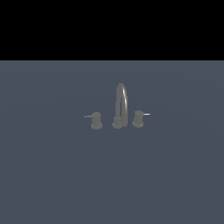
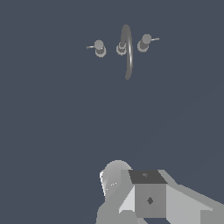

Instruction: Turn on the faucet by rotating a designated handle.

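Nearest in the wrist view is the arm's grey blocky body (image 2: 148,199) (fingertips not shown), so I cannot tell whether the pincer is open or closed; it touches nothing. The arm does not appear in the exterior view. A broad stretch of bare dark blue-grey tabletop (image 1: 112,175) separates it from the faucet (image 1: 121,107), which stands well away, mid-tabletop. The faucet has a tall thin arched spout between two short knobs. The handle (image 1: 139,118), on the exterior view's right of the spout, sits on a round base with its thin whitish lever pointing outward, away from the spout. The other knob (image 1: 96,120), on the exterior view's left, carries a dull grey lever, also pointing outward.
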